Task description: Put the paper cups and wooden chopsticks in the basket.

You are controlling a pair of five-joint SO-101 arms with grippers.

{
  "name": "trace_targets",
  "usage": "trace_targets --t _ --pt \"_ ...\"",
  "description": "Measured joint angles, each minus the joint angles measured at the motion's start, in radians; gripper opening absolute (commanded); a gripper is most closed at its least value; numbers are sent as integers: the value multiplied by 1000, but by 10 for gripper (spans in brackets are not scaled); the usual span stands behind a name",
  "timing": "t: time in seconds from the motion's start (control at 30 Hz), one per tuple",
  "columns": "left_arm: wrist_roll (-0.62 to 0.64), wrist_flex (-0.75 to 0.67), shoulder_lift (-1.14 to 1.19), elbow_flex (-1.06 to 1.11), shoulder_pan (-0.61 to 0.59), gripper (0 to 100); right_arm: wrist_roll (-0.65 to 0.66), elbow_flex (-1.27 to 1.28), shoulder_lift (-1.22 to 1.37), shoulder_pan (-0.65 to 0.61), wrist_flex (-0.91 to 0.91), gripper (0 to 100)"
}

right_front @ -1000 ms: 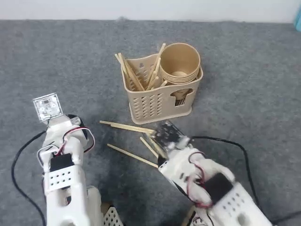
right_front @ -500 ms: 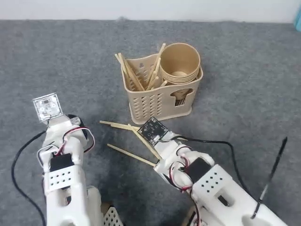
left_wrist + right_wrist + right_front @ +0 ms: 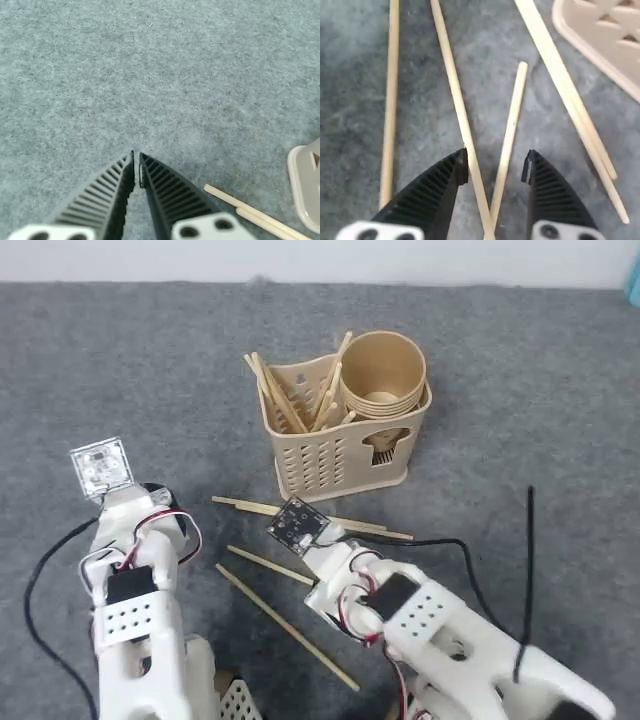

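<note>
High view: a beige slotted plastic basket (image 3: 340,455) stands toward the table's far edge on fuzzy grey matting (image 3: 520,390). Nested paper cups (image 3: 383,370) fill one compartment and thin wooden chopsticks (image 3: 285,395) lean in the other. Loose sticks (image 3: 285,625) lie on the matting between the basket and the arms. Your right gripper (image 3: 496,162) has its ribbed black jaws apart. A short stick (image 3: 511,120) lies between the tips and a long stick (image 3: 451,85) lies just beside one finger. Your left gripper (image 3: 136,157) is pinched together with nothing in it, and a stick pair (image 3: 250,212) lies nearby.
</note>
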Motion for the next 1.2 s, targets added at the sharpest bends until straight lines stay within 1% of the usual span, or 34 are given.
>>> trace_targets --t 0.17,0.3,0.5,0.63,0.83,1.07,1.13,1.2 --pt "0 0 0 0 -2 13 2 -115 120 -8 28 181" --pt "0 0 0 0 -2 13 2 -209 127 -84 91 179" --pt "5 0 0 -5 -103 13 2 -245 137 -245 170 177" --pt "94 -38 0 -8 -146 13 2 -245 137 -275 169 177" --pt "233 -87 0 -8 -224 13 2 -245 264 -282 68 177" --pt "252 -91 0 -8 -229 13 -2 -247 477 -287 -109 175" --pt "252 -91 0 -8 -235 13 -20 -247 486 -285 -126 130" --pt "252 -91 0 -8 -235 13 -29 -249 491 -285 -129 24"
